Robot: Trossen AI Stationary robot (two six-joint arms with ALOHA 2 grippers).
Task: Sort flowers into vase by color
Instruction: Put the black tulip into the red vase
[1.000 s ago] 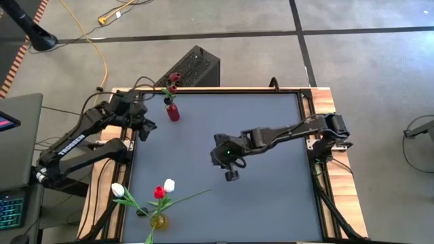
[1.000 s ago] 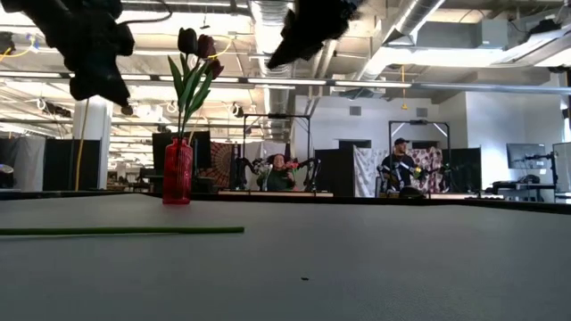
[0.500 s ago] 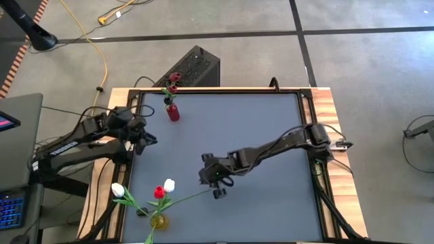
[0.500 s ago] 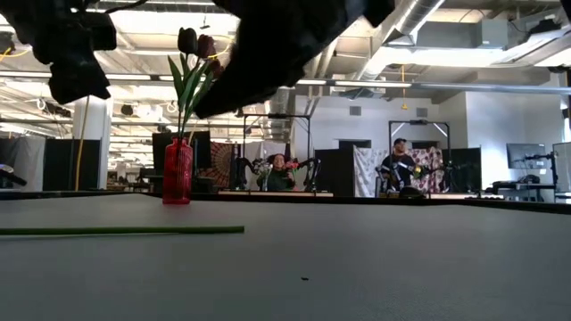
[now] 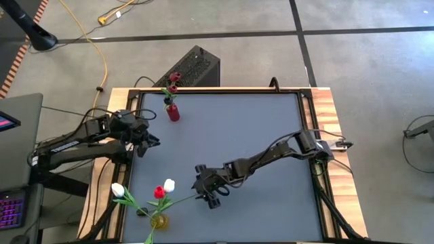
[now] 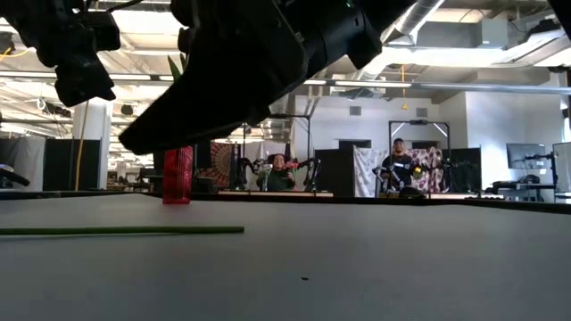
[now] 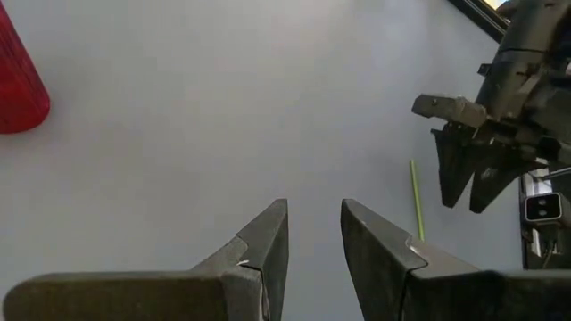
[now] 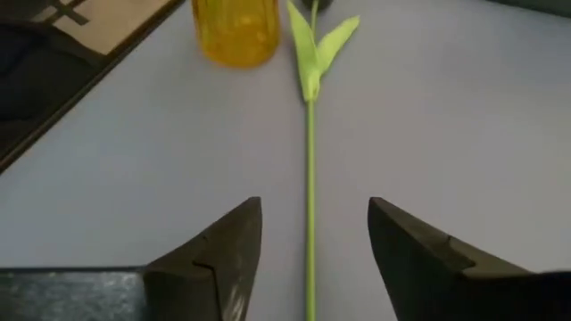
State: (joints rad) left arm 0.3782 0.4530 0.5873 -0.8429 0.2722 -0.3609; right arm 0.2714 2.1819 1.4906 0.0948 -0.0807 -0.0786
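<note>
We see the right gripper [image 8: 308,259] with fingers spread wide, hovering over the thin green stem [image 8: 310,187] of a flower lying flat on the table [image 5: 271,135], grasping nothing. Just beyond stand a ribbed yellow vase [image 8: 236,31] and pointed leaves [image 8: 317,49]. The left gripper [image 7: 314,234], fingers partly apart and empty, waits near the red vase [image 5: 173,112] holding dark tulips [image 5: 173,81]. White and red tulips stand in the yellow vase.
</note>
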